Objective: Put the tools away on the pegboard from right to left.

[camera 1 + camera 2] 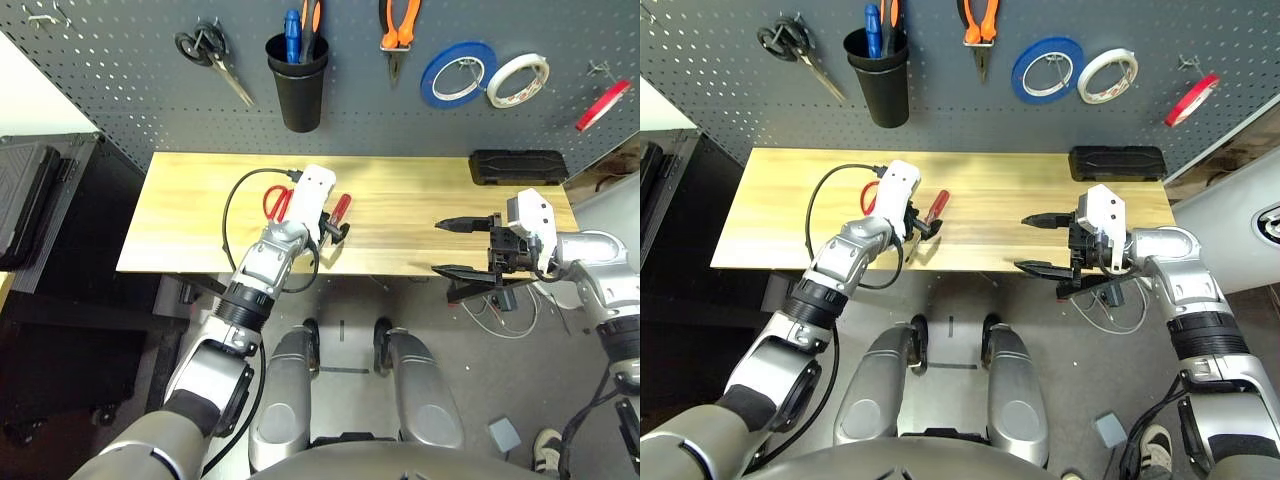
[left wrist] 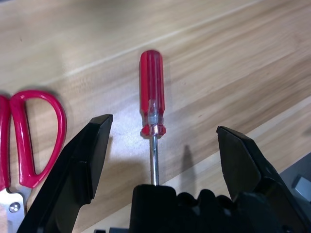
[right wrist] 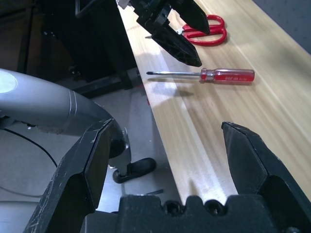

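Observation:
The red-handled screwdriver (image 2: 152, 92) lies on the wooden table (image 1: 400, 205) near its front edge, shaft pointing toward my left gripper (image 2: 163, 124). That gripper is open, hovering well above the shaft with a finger on each side. The red-handled scissors (image 1: 276, 203) lie flat on the table just to the screwdriver's left. On the pegboard (image 1: 120, 70) the thin red tape ring (image 1: 603, 105) hangs at the far right and the orange-and-black pliers (image 1: 398, 30) hang near the middle. My right gripper (image 1: 452, 247) is open and holds nothing at the table's front right edge.
Blue tape (image 1: 458, 73) and white tape (image 1: 518, 80) hang between the pliers and the red ring. A black cup (image 1: 298, 80) of pens and black-handled scissors (image 1: 212, 58) hang further left. A black case (image 1: 518, 166) sits at the table's back right.

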